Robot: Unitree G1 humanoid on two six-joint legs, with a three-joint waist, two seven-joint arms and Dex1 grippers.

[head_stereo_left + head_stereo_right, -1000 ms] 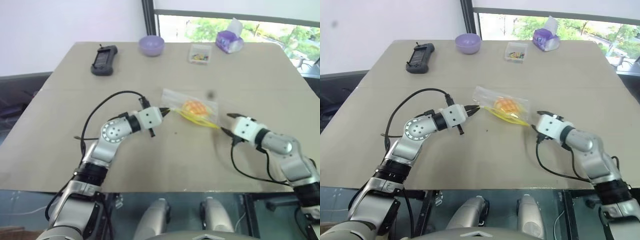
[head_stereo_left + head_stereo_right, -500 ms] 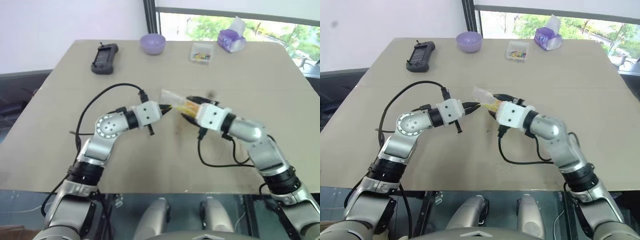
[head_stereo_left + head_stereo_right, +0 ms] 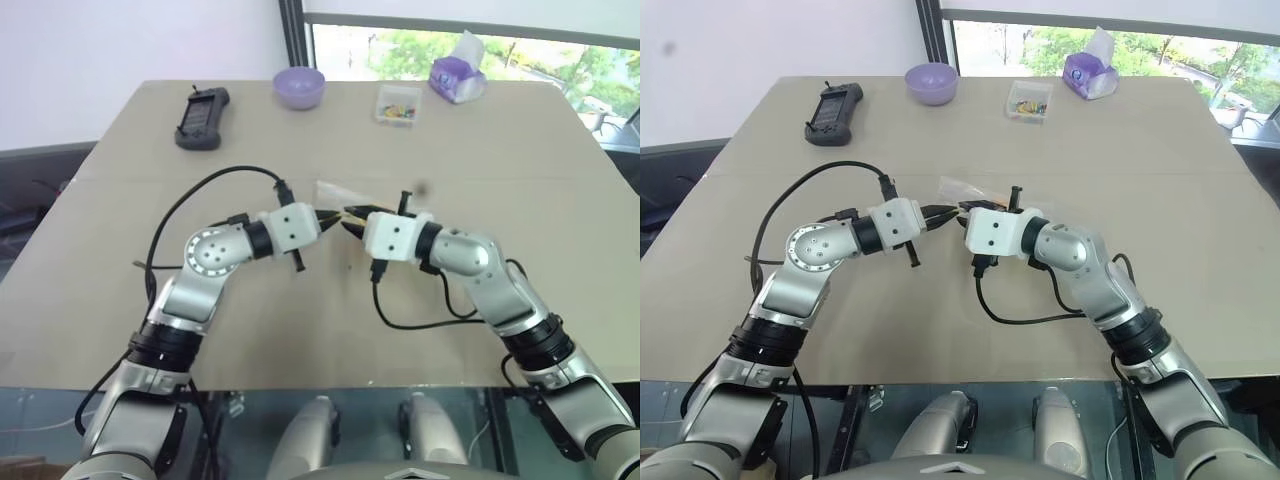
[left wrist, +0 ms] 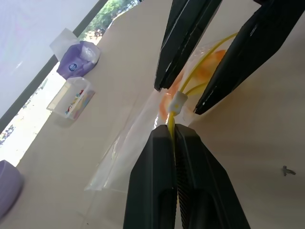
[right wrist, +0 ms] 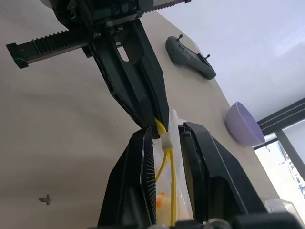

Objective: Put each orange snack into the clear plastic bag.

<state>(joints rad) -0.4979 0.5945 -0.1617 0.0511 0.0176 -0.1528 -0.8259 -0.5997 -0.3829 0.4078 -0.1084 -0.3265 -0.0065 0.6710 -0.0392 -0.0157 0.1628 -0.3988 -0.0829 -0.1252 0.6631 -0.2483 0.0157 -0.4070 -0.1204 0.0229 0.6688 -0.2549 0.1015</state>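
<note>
On the tan table [image 3: 120, 200] by a window, the left pincer [image 3: 327, 218] pinches the clear plastic bag [image 4: 124, 143]; right pincer [image 3: 352, 224] slightly parted.

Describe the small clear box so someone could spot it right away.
Look along the far edge of the table, by the window. The small clear box sits between the purple bowl and the purple tissue pack; it alone is see-through, with colourful bits inside.

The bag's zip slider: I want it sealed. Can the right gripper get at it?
Probably yes: the right gripper has its fingers either side of the slider, nothing between; the left gripper pinches the yellow strip beside it.
</note>
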